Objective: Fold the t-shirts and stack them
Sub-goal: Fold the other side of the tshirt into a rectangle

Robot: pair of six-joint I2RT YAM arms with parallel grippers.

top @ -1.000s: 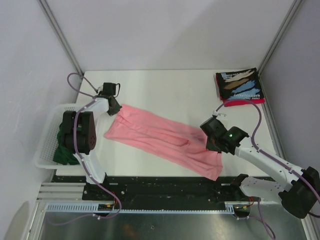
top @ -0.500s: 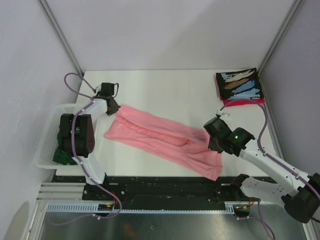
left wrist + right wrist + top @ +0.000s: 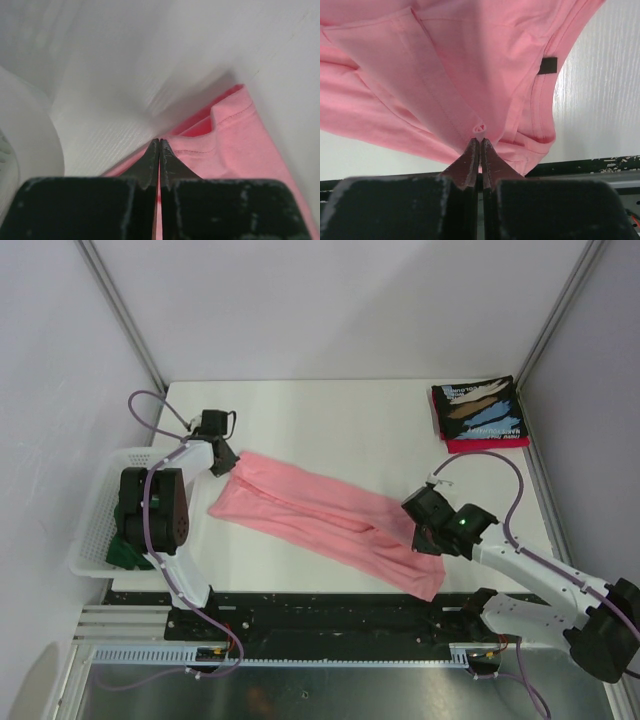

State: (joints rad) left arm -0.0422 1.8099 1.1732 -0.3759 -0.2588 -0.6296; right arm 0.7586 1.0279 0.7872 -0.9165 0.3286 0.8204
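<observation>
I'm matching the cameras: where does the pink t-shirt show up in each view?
Top external: pink t-shirt spread diagonally mid-frame.
Left wrist: pink t-shirt at lower right.
Right wrist: pink t-shirt fills the upper frame.
Shared landmark: the white table beneath it.

Soft matt cloth pink t-shirt (image 3: 320, 515); smooth white table (image 3: 340, 430); slatted plastic basket (image 3: 93, 532).
</observation>
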